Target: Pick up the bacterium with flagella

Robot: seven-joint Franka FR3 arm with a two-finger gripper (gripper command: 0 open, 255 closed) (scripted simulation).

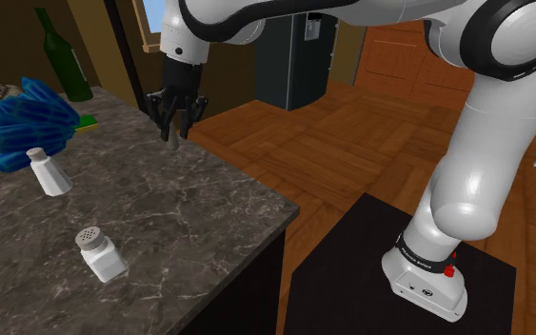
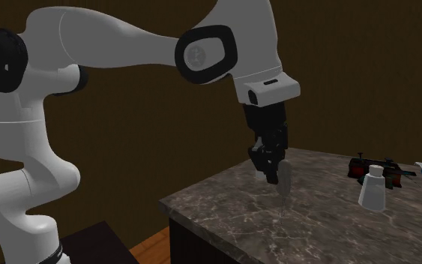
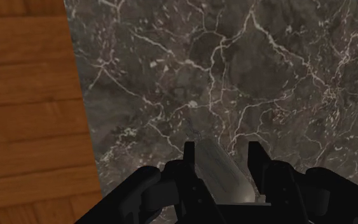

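Gripping the bacterium [image 3: 224,173], the tool [image 2: 271,169] overhangs marble counter [image 3: 279,63] beside wood floor [image 3: 25,95].

- The white arm [image 1: 485,143] rises from the shoulder view's lower right, bends over at the top and reaches to the far left.
- Its wrist [image 2: 265,86] points straight down.
- The black gripper [image 1: 178,126] hangs upright, fingertips lowest.
- The two fingers [image 3: 189,160] stand a little apart, clasping a grey bacterium [image 3: 220,172] between them.
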